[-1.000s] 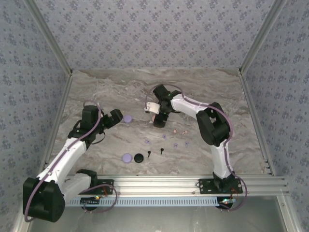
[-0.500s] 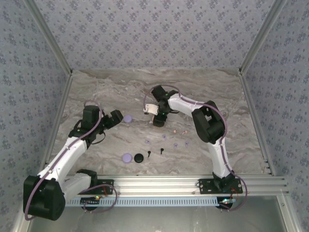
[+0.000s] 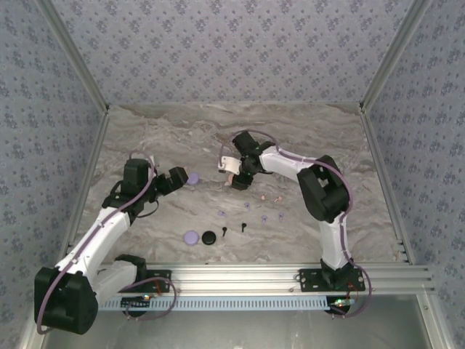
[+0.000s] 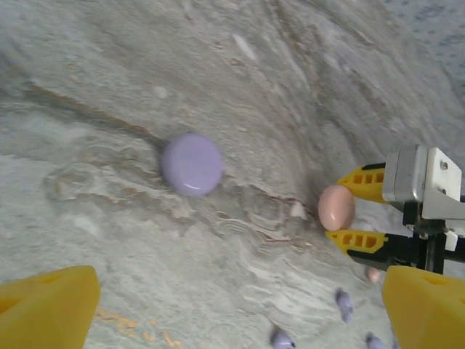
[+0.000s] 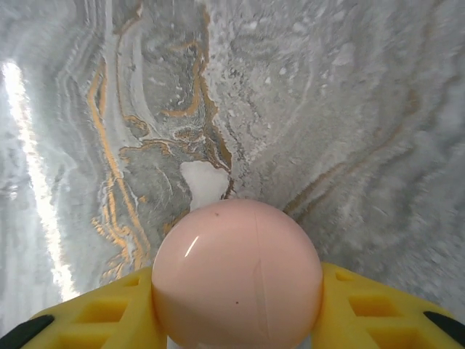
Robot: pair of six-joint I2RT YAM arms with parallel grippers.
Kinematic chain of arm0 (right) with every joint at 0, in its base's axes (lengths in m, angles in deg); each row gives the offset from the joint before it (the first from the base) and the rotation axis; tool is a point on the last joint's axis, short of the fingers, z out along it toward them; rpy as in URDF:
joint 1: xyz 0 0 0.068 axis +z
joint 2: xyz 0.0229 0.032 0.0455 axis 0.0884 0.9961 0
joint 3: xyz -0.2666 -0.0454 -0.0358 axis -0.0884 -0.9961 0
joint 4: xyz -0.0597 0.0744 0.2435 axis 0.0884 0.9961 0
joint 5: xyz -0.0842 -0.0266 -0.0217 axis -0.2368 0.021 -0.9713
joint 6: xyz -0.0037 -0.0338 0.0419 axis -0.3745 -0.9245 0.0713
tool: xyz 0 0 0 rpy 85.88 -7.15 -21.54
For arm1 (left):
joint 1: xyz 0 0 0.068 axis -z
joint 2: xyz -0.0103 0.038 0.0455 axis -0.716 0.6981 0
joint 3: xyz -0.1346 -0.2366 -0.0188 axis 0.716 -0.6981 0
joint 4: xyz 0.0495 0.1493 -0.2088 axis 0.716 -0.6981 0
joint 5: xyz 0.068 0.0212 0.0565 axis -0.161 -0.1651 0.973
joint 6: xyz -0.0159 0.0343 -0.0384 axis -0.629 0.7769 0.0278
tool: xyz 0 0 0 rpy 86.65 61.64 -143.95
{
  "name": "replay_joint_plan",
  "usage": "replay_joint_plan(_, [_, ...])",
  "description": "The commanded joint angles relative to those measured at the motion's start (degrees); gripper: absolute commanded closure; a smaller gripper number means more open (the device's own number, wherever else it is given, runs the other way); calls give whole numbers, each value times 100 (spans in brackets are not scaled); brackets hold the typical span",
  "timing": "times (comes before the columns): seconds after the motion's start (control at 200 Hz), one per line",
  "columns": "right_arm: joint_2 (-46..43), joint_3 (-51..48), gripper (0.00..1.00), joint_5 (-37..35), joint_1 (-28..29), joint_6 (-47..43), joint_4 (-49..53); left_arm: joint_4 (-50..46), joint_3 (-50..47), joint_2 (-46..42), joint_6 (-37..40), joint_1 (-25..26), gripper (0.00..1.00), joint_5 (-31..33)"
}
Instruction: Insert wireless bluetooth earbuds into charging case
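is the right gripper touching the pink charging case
Touching. In the right wrist view both yellow fingers of the right gripper sit flush against the pink charging case, no gap.

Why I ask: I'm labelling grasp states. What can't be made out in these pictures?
- Top view: the black earbuds are too small to show which way they lie.
- Right wrist view: the bottom edge cuts off the pink case.
- Top view: the right end effector hides most of that case.
- Left wrist view: the lavender earbuds are blurred.
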Motion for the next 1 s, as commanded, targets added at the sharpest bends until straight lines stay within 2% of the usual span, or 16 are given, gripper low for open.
replay_joint_plan(0.0, [-813, -392, 56, 109, 53, 332, -683, 512, -55, -45, -10, 2, 1, -1013])
replay_joint_plan(0.165, [-1840, -1115, 56, 95, 149, 676, -1300, 1140, -79, 53, -320, 22, 4, -2037])
replay_joint_plan(0.29, [-2551, -1642, 56, 53, 279, 879, -1624, 1631, -82, 121, -529, 130, 7, -2447])
replay_joint_plan(0.585, [-3475, -1936, 55, -232, 676, 904, -1615, 2467, 78, 523, -977, 629, 9, -2625])
replay_joint_plan(0.994, [-3675, -1946, 55, -330, 870, 869, -1616, 2490, 651, 1134, -781, 1313, 19, -2631])
